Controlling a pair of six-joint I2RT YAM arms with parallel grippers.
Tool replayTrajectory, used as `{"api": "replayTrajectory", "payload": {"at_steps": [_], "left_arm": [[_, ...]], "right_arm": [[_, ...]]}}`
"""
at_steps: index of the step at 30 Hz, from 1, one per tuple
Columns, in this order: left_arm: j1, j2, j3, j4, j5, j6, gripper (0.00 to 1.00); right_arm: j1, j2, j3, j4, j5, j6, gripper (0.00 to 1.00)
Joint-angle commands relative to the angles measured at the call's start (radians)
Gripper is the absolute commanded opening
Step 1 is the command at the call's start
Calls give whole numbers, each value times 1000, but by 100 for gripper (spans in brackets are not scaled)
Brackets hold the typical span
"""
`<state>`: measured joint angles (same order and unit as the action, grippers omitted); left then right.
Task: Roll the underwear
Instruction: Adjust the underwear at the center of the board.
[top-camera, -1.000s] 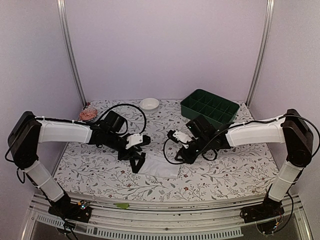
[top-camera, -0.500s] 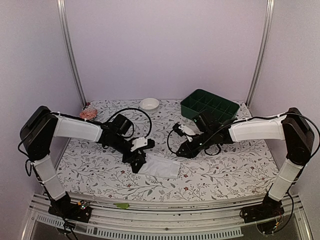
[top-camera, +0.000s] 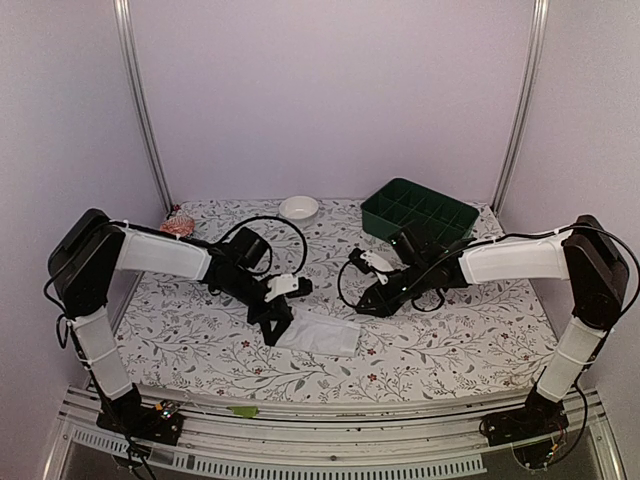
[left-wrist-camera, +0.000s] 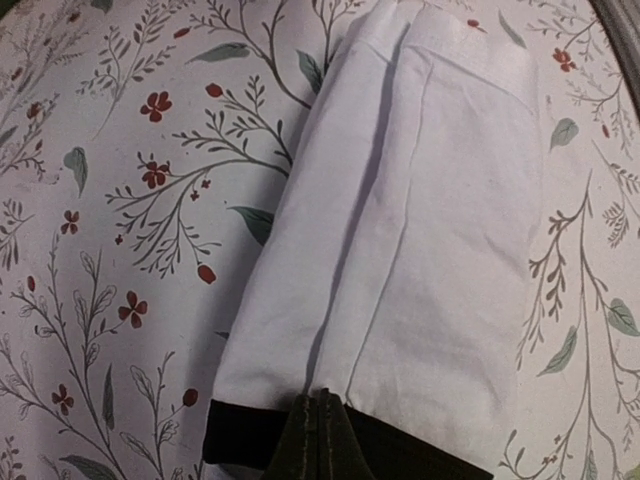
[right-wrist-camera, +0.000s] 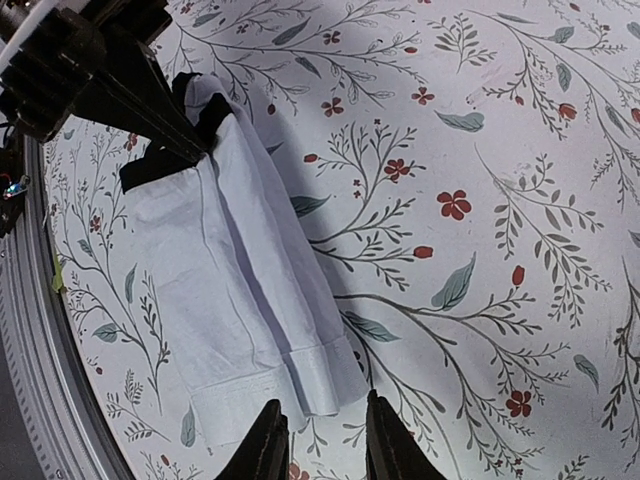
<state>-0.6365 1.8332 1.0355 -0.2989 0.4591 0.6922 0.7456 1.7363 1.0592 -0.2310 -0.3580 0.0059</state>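
From above, the underwear (top-camera: 322, 334) lies flat on the floral tablecloth (top-camera: 450, 340) as a folded oblong of soft white fabric, its black waistband end turned to the left. The left arm reaches in low from the left of the underwear, forearm sloping down, and the left gripper (top-camera: 275, 325) sits on that black end. The right arm stretches in from the other side, and the right gripper (top-camera: 365, 303) is tipped downward just beyond the underwear's white end. Well behind the underwear stand a small round white bowl (top-camera: 299, 207) and a dark green tray (top-camera: 418, 213) divided into cells.

In the left wrist view the underwear (left-wrist-camera: 400, 250) shows smooth cloth with long lengthwise folds and a stitched hem at its far end. The left gripper (left-wrist-camera: 318, 425) has its dark jaws pressed together on the black waistband edge.

In the right wrist view the underwear (right-wrist-camera: 240, 290) runs diagonally, faintly creased, with the layered hem nearest the camera. The right gripper (right-wrist-camera: 320, 445) hangs just past that hem, its two black fingers (right-wrist-camera: 268, 445) a narrow gap apart with only tablecloth between them. At the far end the left gripper (right-wrist-camera: 190, 140) pinches the bunched black band.
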Motion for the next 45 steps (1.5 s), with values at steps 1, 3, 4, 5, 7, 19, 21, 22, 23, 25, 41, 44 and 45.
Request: {"api": "replayTrajectory", "payload": {"at_steps": [1, 3, 4, 5, 7, 19, 21, 22, 23, 25, 41, 44, 45], "left_arm": [[4, 3, 34, -35, 7, 1, 0], [5, -9, 45, -36, 13, -11, 0], [5, -17, 52, -36, 9, -23, 0], [7, -24, 61, -36, 6, -33, 0], [10, -37, 79, -39, 13, -46, 0], [16, 10, 134, 3, -31, -67, 0], [17, 30, 135, -1, -40, -72, 0], [17, 37, 135, -1, -45, -75, 0], [17, 45, 131, 0, -49, -77, 0], [17, 58, 125, 3, -61, -81, 0], [21, 124, 148, 16, -182, -139, 0], [25, 124, 149, 20, -198, -152, 0], [26, 123, 151, 22, -213, -160, 0]], "right_arm": [[-10, -24, -11, 15, -25, -31, 28], [-13, -25, -13, 13, -27, -36, 28], [-15, -26, -15, 13, -29, -36, 28], [-16, -26, -17, 13, -32, -37, 28], [-21, -28, -19, 13, -36, -37, 28], [-38, -36, -27, 10, -55, -42, 27], [-38, -28, -18, 8, -80, -42, 28], [-38, -20, -11, 6, -96, -40, 29], [-38, -12, -4, 2, -116, -41, 31], [-38, 11, 17, -7, -156, -38, 33], [-38, 292, 243, -132, -273, -18, 50], [-38, 322, 258, -146, -259, -17, 43], [-38, 330, 260, -150, -261, -18, 40]]}}
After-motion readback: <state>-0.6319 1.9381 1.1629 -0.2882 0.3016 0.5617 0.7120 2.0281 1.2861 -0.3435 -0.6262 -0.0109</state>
